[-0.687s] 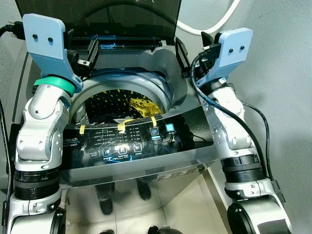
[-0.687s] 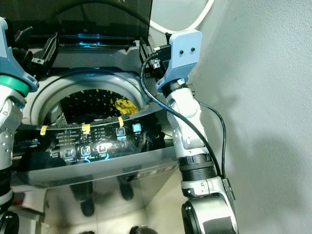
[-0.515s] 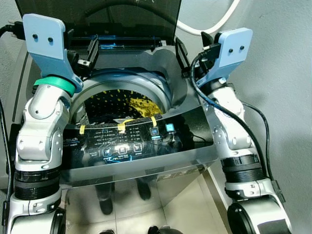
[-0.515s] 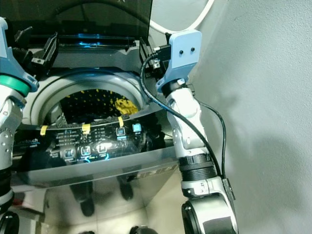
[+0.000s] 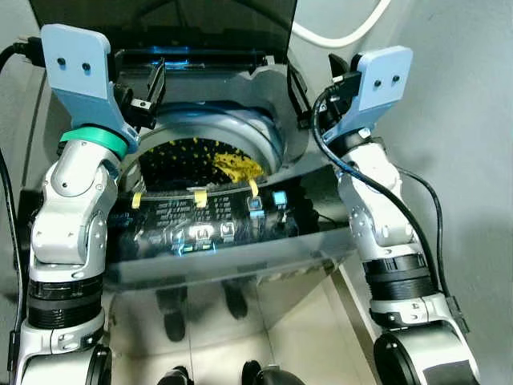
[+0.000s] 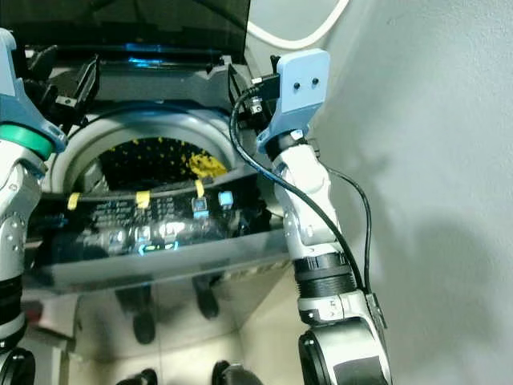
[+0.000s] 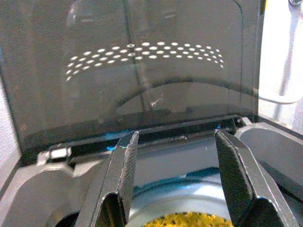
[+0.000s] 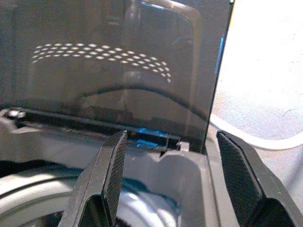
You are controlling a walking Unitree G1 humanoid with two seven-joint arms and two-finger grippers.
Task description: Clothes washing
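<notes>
A grey wall (image 6: 433, 160) stands behind and to the right of a top-loading washing machine (image 5: 240, 257), with a white hose (image 5: 337, 32) looping across the wall above the machine's back right corner. The machine's dark tinted lid (image 7: 142, 61) is raised upright at the back edge, and its perforated drum (image 5: 180, 160) lies open below. At the machine's back left corner the left gripper (image 7: 182, 177) hovers above the rim of the tub, its two black fingers (image 7: 125, 170) spread apart and holding nothing. Inside the drum, toward its right side, lies a yellow garment (image 5: 236, 167) (partly hidden by the front rim). Along the front edge runs the glossy control panel (image 5: 208, 224), with lit buttons and yellow tape tabs (image 5: 197, 197). At the back right corner the right gripper (image 8: 173, 177) hangs beside the lid's edge, its fingers likewise spread wide and empty.
</notes>
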